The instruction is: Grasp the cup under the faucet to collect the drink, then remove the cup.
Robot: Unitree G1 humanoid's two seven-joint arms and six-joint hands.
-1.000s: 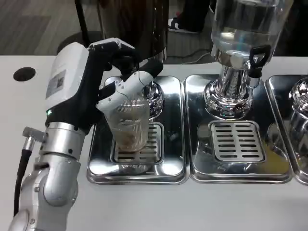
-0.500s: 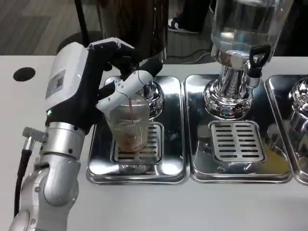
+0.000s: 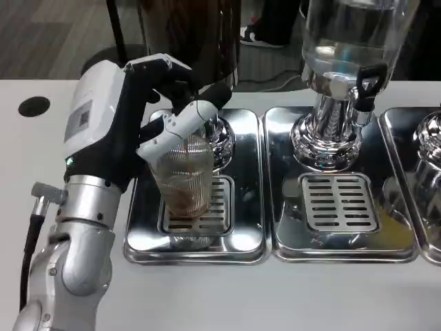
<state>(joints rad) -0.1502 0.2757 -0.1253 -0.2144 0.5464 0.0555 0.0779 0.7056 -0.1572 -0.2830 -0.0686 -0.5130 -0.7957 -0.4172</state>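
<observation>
A small dark round hole (image 3: 34, 106) is sitting in the bench (image 3: 220, 296) near its far left edge. Next to it, the silver left arm (image 3: 72, 255) is reaching up from the near left corner. The left robot hand (image 3: 148, 117) is wrapping its fingers (image 3: 180, 124) around the cup (image 3: 182, 179), with one white finger lying across the cup's top part, so it is holding the cup and is not open.

The cup is clear with ribbed sides. It is standing upright on the grate (image 3: 217, 207) of the left shiny tray (image 3: 196, 245), close to the left part of the bench. A little brown drink (image 3: 182, 201) is sitting at the bottom of the cup. Right behind the cup, the round shiny base (image 3: 222, 141) of a dark drink tank (image 3: 189, 34) is standing, and the robot hand is covering part of it.

In the middle, a second shiny tray (image 3: 344, 245) is lying just beside the first one. Its grate (image 3: 339, 201) is bare. Behind that grate a clear tank (image 3: 355, 31) with see-through liquid is standing on a silver base (image 3: 327, 141), and a black tap (image 3: 366, 84) is sticking out of it.

At the far right edge, part of a third tray (image 3: 420, 158) and another shiny base (image 3: 431, 131) are peeking in.
</observation>
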